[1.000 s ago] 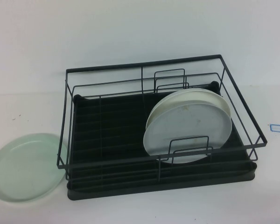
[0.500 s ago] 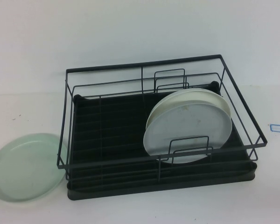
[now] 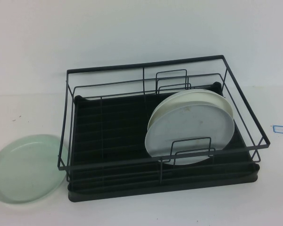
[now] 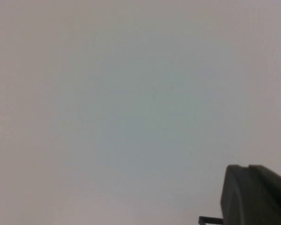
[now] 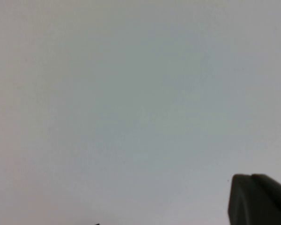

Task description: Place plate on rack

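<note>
Rack (image 3: pixel 114 123): white plates (image 3: pixel 191 126); plate (image 3: pixel 26 168) outside; tools (image 4: pixel 255 196) (image 5: pixel 258 199) seemingly off-table.

We count one black wire dish rack (image 3: pixel 114 123) on the table. One pale mint-green plate (image 3: pixel 27 168) lies flat just beside the rack's left end. Two more plates stand inside: one white plate (image 3: pixel 191 134) in front, one cream-rimmed plate (image 3: pixel 214 99) right behind it. That makes three plates. One small blue-edged tag (image 3: pixel 280 128) sits at far right.
</note>
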